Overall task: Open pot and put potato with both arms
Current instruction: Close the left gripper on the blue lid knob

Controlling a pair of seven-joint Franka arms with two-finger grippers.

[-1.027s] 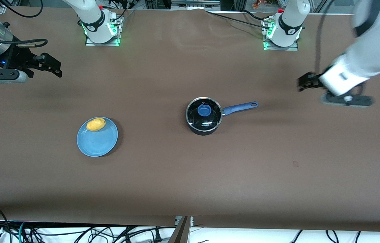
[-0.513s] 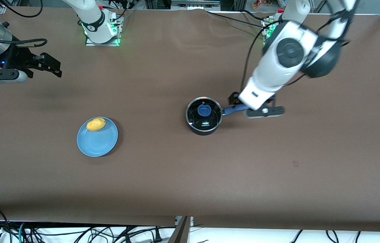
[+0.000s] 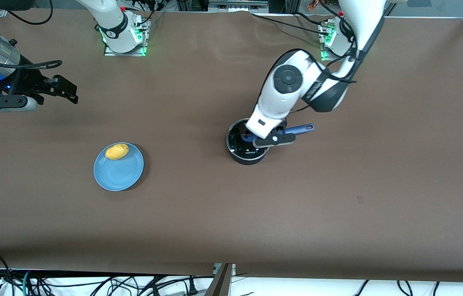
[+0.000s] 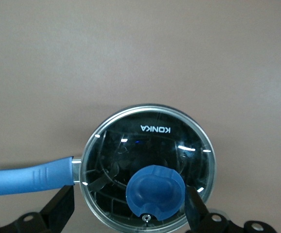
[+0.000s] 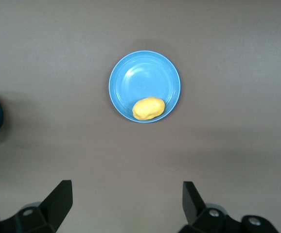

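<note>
The pot (image 3: pixel 248 158) looks glossy black, its lid (image 4: pixel 148 167) clear, shiny glass with a metal rim and smooth blue plastic knob (image 4: pixel 155 191). The table (image 3: pixel 231 213) wears matt brown cloth. The plate (image 3: pixel 118 172) looks smooth, satin blue.

From the front we lose part of the round glass lid with its blue knob (image 3: pixel 244 135): the left arm's black two-finger gripper (image 3: pixel 261 137) covers it over the small black saucepan (image 3: pixel 247 157). In the left wrist view the saucepan's long blue handle (image 4: pixel 28 174) runs off the picture's edge. In the right wrist view we catch just a dark sliver of that saucepan at the edge.
</note>
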